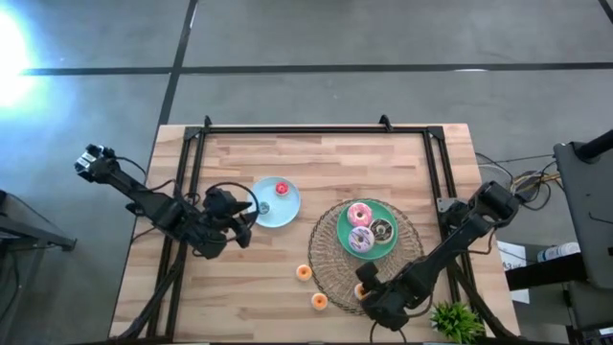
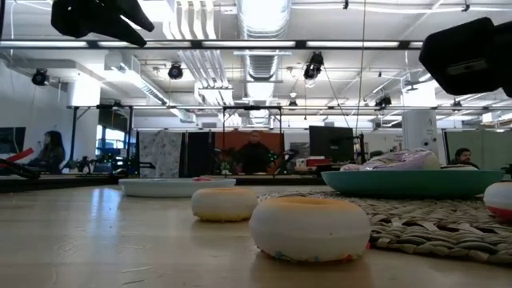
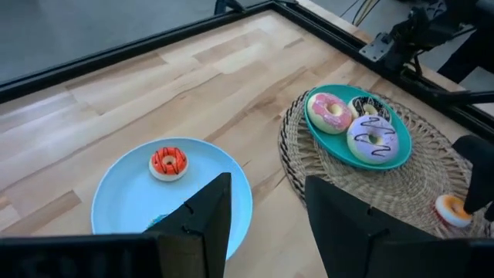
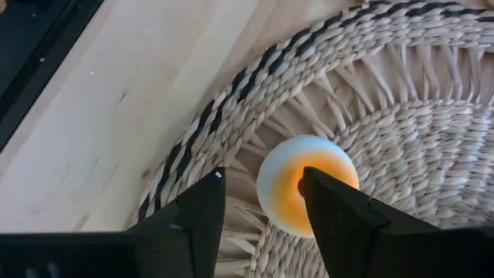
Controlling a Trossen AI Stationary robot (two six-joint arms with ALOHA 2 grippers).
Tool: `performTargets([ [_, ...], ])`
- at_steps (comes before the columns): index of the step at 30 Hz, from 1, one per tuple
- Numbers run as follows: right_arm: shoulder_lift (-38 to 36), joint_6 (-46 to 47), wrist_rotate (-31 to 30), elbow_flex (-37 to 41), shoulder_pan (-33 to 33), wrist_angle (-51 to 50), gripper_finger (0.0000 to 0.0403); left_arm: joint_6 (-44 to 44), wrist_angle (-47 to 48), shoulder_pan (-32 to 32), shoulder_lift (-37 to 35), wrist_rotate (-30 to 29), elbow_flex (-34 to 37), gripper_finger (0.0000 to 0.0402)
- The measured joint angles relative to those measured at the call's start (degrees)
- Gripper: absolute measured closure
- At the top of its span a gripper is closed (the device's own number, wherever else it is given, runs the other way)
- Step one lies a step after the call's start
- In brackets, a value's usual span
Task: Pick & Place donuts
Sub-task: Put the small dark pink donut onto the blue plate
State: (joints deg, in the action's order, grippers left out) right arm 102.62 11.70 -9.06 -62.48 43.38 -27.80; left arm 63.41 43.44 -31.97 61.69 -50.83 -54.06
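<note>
A green plate sits on the round wicker mat and carries the pink donut, the lilac donut and the dark brown donut. A mini red donut lies on the light-blue plate. My left gripper hangs open over that plate's near-left part. Two mini orange donuts lie on the bare wood. Another mini orange donut lies on the mat's near edge. My right gripper is open just over it, and one finger covers part of it. My right gripper comes at the mini orange donut on the mat from above, fingers pointing down. One finger hides the donut's side, so I cannot tell whether it touches. The donut lies flat on the weave.
A black frame runs along the table's far, left and right edges. A small green plant stands at the near right corner. Bare wood shows along the far side and the near left part of the table. People sit and stand in the room beyond.
</note>
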Motion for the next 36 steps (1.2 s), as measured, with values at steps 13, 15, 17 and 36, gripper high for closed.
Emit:
performTargets([
  [13, 0.1, 5.62, -0.09, 3.6, -2.64, 3.23, 0.0288, -1.2, -0.15, 0.0, 0.22, 0.51, 0.0, 0.0262],
  [15, 0.08, 4.94, 0.05, 4.88, -3.59, 5.95, 0.03, -1.2, -0.15, 0.0, 0.22, 0.51, 0.0, 0.0262],
  [17, 0.08, 5.62, 0.1, 5.16, -4.64, 6.75, 0.0312, -1.15, -0.15, 0.0, 0.22, 0.56, 0.0, 0.0262],
  [36, -17.76, 40.06, 1.94, 14.91, -27.92, 34.18, 0.0394, -8.3, -5.85, -0.02, 0.33, 0.15, 0.0, 0.0262],
])
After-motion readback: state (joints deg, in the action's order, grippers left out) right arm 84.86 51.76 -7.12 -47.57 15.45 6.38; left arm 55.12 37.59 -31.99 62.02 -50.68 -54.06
